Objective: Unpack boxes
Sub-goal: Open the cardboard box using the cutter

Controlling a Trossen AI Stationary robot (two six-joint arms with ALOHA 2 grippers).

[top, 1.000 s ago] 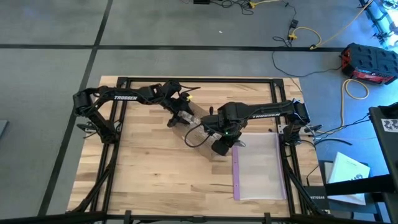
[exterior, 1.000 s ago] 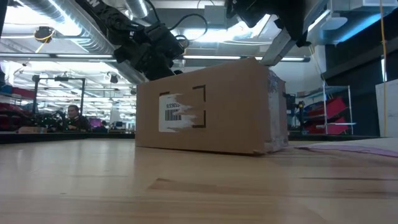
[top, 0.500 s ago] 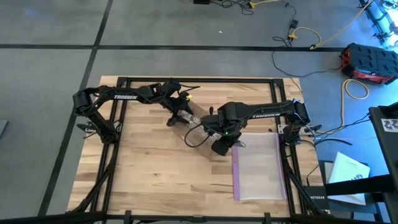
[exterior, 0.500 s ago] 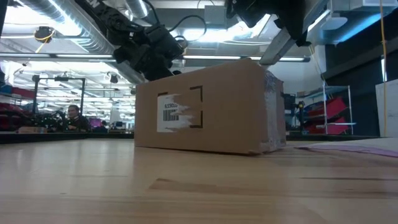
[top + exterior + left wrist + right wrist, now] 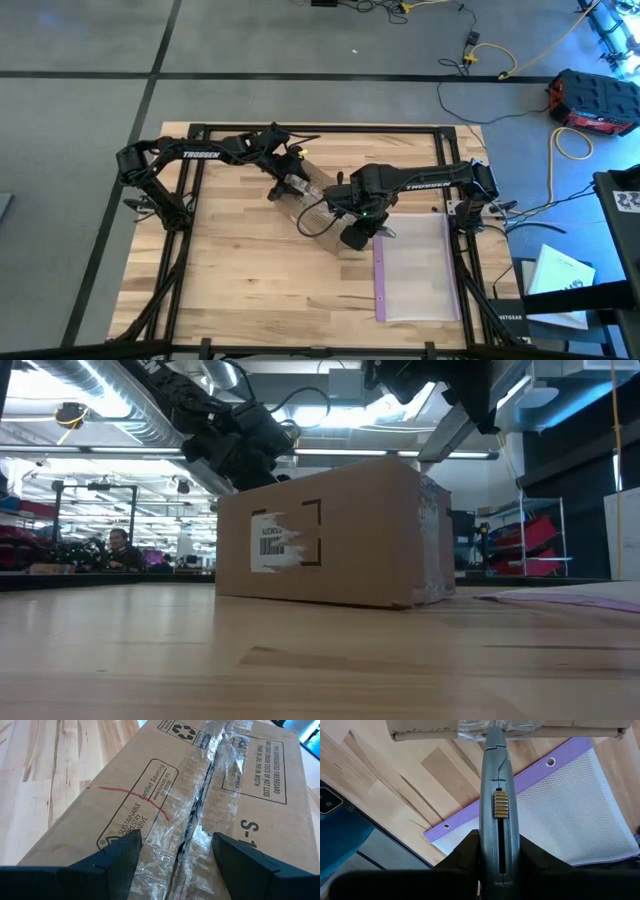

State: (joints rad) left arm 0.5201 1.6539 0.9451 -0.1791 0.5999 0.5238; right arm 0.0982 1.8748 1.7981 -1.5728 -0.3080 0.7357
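Observation:
One brown cardboard box (image 5: pixel 315 205) lies flat on the wooden table near its middle, torn pale label (image 5: pixel 275 545) facing the near edge. Clear tape runs along its top seam (image 5: pixel 200 805). My left gripper (image 5: pixel 177 840) comes from the far left and stands open over the box's far-left end, one finger on each side of the seam. My right gripper (image 5: pixel 350 232) hovers at the box's near-right end, shut on a grey knife-like tool (image 5: pixel 499 785) with a brass slider. My left gripper's open fingers (image 5: pixel 117 852) lie against the box's top face on either side of the taped seam, slanting down from the far left; I cannot tell for sure that they touch it. My right gripper pinches the tool's handle near its rear end (image 5: pixel 499 845) between both fingers. The tool runs across the fingers, slanting down to the left toward the box. Its tip (image 5: pixel 493 732) reaches the tape at the box's end, clear of the table.
A clear mesh bag with a purple edge (image 5: pixel 415 265) lies flat at the near right, just beside the box and under my right gripper. Black frame rails (image 5: pixel 190 250) run round the table. Bare wood (image 5: pixel 250 280) spreads at the near left.
The box has crept a little toward the table's left edge, staying flat on the wood. Both grippers keep their places and their openings.

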